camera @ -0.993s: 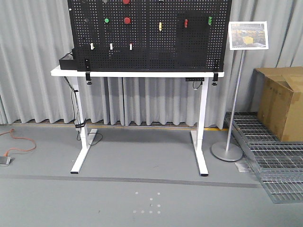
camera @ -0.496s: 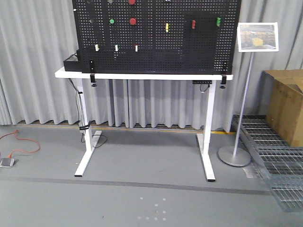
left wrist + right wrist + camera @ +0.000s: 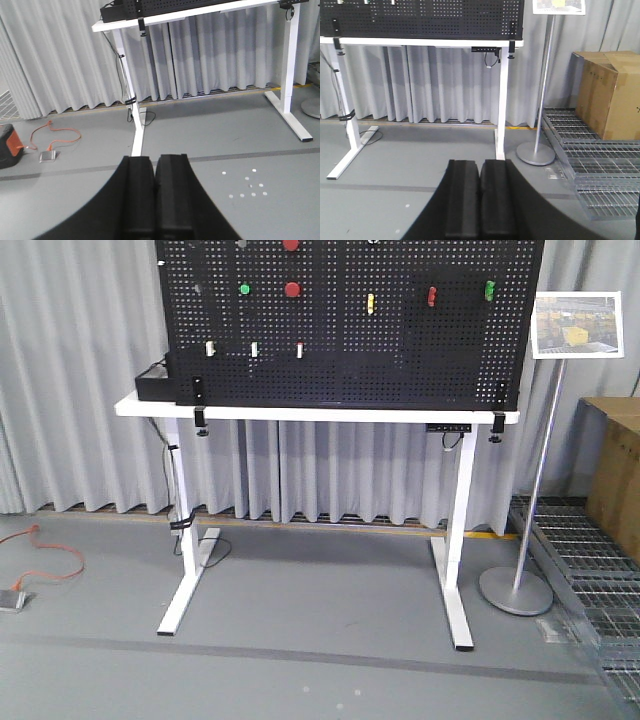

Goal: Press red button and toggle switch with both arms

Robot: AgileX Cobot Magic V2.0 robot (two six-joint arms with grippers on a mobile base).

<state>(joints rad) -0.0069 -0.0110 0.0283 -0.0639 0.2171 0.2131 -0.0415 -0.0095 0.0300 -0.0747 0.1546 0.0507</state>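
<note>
A black pegboard (image 3: pixel 340 340) stands on a white table (image 3: pixel 300 412), far ahead across the floor. Two plain red buttons show on it, one (image 3: pixel 292 289) beside a small green button (image 3: pixel 244 288) and one (image 3: pixel 291 244) cut by the top edge. A small pale ring (image 3: pixel 241 244) at the top edge may be the toggle switch; it is too small to tell. My left gripper (image 3: pixel 155 160) is shut and empty, low over the floor. My right gripper (image 3: pixel 480 163) is shut and empty too. Neither shows in the front view.
A sign on a metal stand (image 3: pixel 540 440) is right of the table, with a cardboard box (image 3: pixel 607 95) and metal floor grating (image 3: pixel 600 165) beyond. An orange cable (image 3: pixel 50 137) and a dark case (image 3: pixel 7 147) lie on the floor at left.
The table and pegboard have grown larger and slid right and down in the front view: the base has come closer. The box has slid mostly out at the right edge.
</note>
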